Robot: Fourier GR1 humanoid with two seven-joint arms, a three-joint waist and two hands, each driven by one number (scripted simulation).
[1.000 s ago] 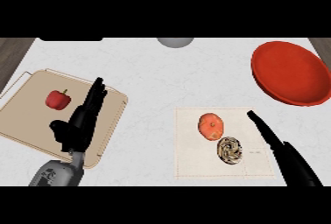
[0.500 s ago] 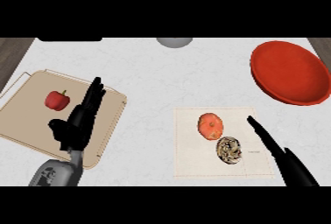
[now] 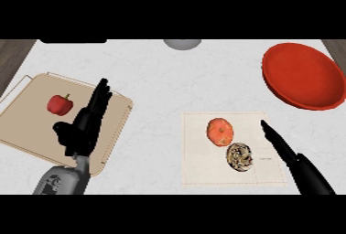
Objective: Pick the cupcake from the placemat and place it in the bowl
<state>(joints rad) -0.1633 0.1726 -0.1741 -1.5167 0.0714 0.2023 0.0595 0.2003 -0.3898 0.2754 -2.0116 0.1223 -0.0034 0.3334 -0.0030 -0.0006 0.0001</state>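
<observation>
Head view shows the cupcake (image 3: 239, 156) untouched on the placemat (image 3: 202, 170), the released right robot hand (image 3: 287, 153) at its three o'clock, the bowl (image 3: 303, 75) waiting at one o'clock.

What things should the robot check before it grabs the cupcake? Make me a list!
1. Cupcake sits on the placemat: ok.
2. Right hand open, fingers straight, beside the cupcake: ok.
3. Right hand already round the cupcake: not ok, apart from it.
4. Orange fruit crowds the cupcake: cannot tell whether they touch.
5. Red bowl has nothing in it: ok.
6. Left hand out of the way, over the cutting board near the red pepper: ok.
</observation>
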